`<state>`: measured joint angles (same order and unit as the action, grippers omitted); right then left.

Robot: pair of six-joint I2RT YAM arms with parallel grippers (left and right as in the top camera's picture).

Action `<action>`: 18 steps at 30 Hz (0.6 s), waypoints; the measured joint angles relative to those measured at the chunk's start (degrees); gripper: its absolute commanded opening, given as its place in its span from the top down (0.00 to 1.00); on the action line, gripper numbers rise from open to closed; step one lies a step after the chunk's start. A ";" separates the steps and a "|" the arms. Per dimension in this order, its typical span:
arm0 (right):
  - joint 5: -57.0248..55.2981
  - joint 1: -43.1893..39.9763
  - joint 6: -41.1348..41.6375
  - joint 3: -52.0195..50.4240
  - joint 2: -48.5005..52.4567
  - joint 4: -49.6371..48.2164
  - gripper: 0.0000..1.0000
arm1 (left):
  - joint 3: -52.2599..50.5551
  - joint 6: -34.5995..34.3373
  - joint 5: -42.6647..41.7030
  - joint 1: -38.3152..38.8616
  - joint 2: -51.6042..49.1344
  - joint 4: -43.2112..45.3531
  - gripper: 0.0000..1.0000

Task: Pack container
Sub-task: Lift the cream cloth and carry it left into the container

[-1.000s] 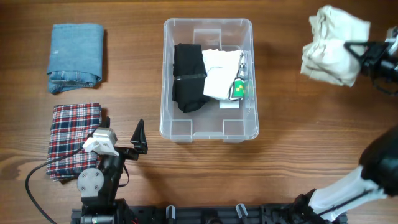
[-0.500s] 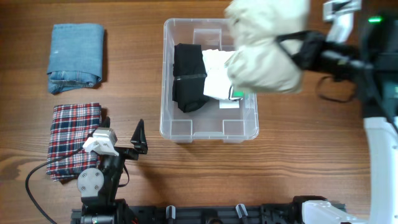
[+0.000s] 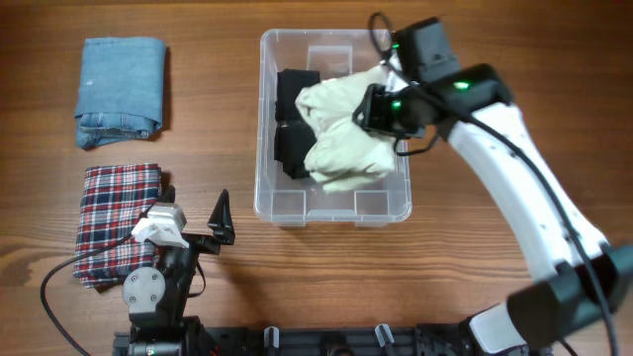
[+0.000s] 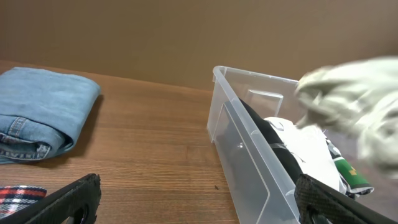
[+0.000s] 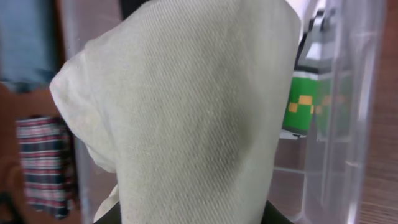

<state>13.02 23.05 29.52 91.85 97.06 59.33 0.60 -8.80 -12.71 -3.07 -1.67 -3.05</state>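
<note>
- Moved since a second ago: right fingers and the cream garment they carry, from the far right of the tabletop to over the container. Everything else lies as it did.
- Left fingers: nearest the base, spread wide apart, empty, idle above the wood.
- Plaid garment: folded, just beside the left arm, not yet packed.
- Container: clear bin, upright, mid-tabletop. Holds a black garment along its left side, a white garment next to it, and a green-labelled item by the right wall.
- Right fingers: clamped on the cream garment, which hangs bunched over the bin's middle and right. Whether it touches the contents cannot be told.
- Denim garment: folded, far left, well apart from the container.
- Step in hand, by judgement: setting the cream garment in. The next move calls for lowering it inside the walls and releasing low, since the loose bulk could drape over the rim.
</note>
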 measured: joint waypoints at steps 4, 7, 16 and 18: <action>-1.03 0.94 -0.52 0.00 4.37 -0.48 0.86 | 0.00 0.00 0.00 0.00 0.00 0.00 0.00; -2.45 0.98 -0.59 -0.11 6.08 -0.72 0.86 | 0.00 0.00 0.00 0.00 0.00 0.00 0.00; -7.74 1.03 3.98 -0.11 6.14 0.09 0.86 | 0.00 0.00 0.00 0.00 0.00 0.00 0.00; -8.66 1.03 5.03 -0.11 6.16 1.38 0.87 | 0.00 0.00 0.00 0.00 0.00 0.00 0.00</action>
<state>4.36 24.08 34.54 91.74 103.22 60.71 0.60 -8.80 -12.71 -3.07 -1.67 -3.05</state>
